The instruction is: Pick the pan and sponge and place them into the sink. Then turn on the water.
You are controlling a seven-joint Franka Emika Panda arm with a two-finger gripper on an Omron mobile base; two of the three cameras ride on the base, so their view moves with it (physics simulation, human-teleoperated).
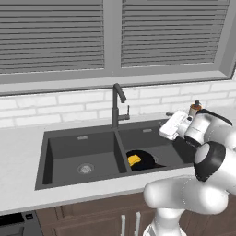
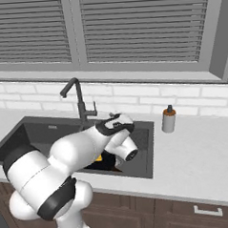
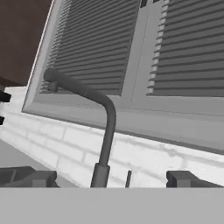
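The tool (image 3: 109, 180) is raised over the right basin of the sink (image 1: 83, 143) and aimed at the faucet (image 1: 118, 106). Its two dark fingertips (image 3: 33, 178) stand wide apart at the bottom of the hand view with nothing between them, so it is spread and empty. The faucet's upright stem and a thin lever beside it rise in the gap between the tips, which suggests the hand is lined up to work the handle and start the water; no stream falls from the spout.

Below and just in front of the hand, the pan (image 1: 146, 161) lies in the near left corner of the right basin, against the divider, with the sponge (image 1: 134, 160) resting on it, yellow side visible. Both placing steps look finished, leaving only the tap. In the right base view the arm's white forearm covers most of that basin, and only a dark edge of the pan and a fleck of yellow peek out beneath it.

The left basin holds only its silver drain (image 1: 85, 168). On the table (image 2: 199, 153) to the right of the sink stands a white soap bottle (image 2: 169, 118) with a brown pump, well apart from the hand's line to the faucet. Behind the faucet run the white tiled wall (image 2: 134, 93) and the shuttered window (image 2: 144, 23); nothing seems to block the reach to the handle.
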